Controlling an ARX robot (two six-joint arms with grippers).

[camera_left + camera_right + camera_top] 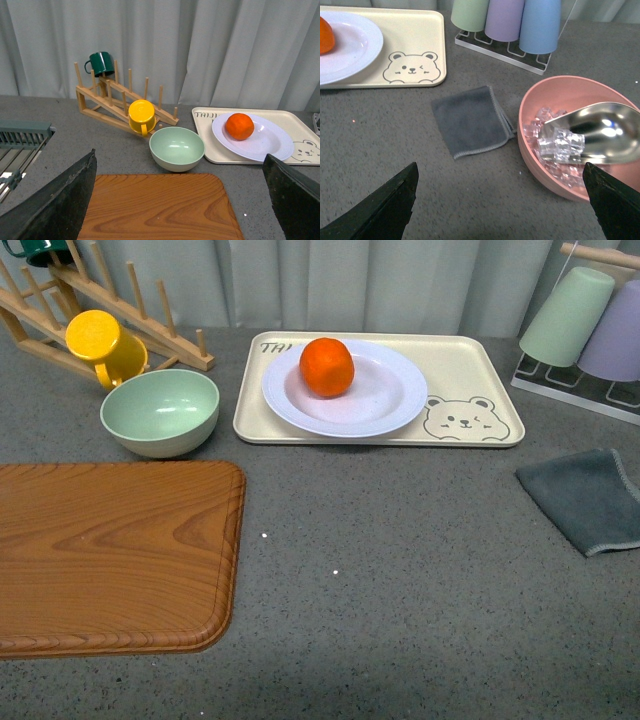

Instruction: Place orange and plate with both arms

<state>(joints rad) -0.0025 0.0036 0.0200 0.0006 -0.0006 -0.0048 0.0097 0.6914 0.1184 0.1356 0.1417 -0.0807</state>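
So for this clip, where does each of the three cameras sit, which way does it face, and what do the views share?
Front view: on the robot's body, looking down and ahead at the orange sitting on the plate on the bear tray; no arm shows.
Left wrist view: above the wooden board, facing the curtain; the left gripper is spread wide.
Right wrist view: above the grey cloth and the pink bowl of ice; the right gripper is spread wide.
Shared: orange, plate and tray appear in all three.

The worktop looks matt, speckled grey. The board shows glossy wood grain. The plate is smooth, faintly shiny; the cloth soft; the scoop polished metal.
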